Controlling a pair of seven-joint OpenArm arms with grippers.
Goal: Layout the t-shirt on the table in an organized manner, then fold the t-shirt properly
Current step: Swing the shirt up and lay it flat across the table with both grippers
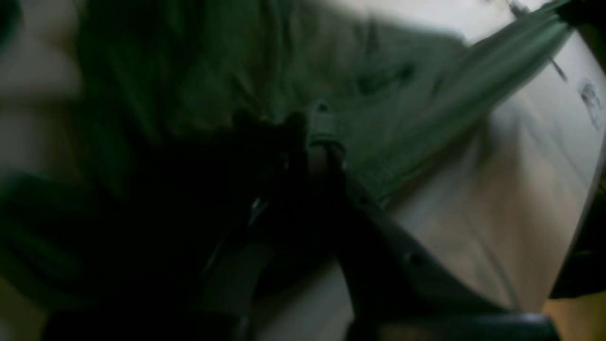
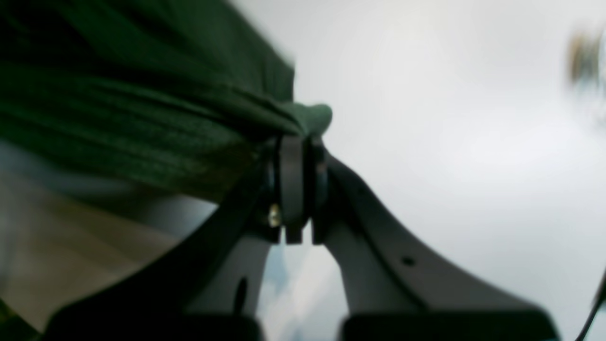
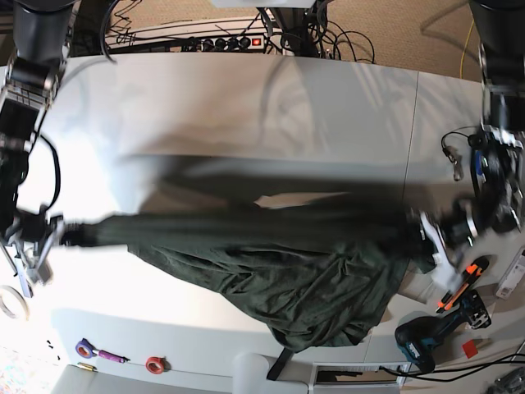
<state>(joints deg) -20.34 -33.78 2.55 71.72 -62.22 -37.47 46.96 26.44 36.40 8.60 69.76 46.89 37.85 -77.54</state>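
The dark green t-shirt (image 3: pixel 295 271) is pulled taut in a band across the table (image 3: pixel 271 107), with its lower part sagging in wrinkles toward the front edge. In the base view my right gripper (image 3: pixel 67 234) is shut on the shirt's left end, and my left gripper (image 3: pixel 424 227) is shut on its right end. In the left wrist view the left gripper (image 1: pixel 323 135) pinches a fold of the t-shirt (image 1: pixel 293 61), blurred by motion. In the right wrist view the right gripper (image 2: pixel 303 142) clamps a bunched corner of the t-shirt (image 2: pixel 142 118) above the table.
A power strip (image 3: pixel 205 41) and cables lie behind the table. A drill (image 3: pixel 425 342) and an orange-handled tool (image 3: pixel 462 286) sit at the front right. Tape rolls (image 3: pixel 154 364) and a purple item (image 3: pixel 84 348) lie front left, a white ring (image 3: pixel 10 302) at the left edge.
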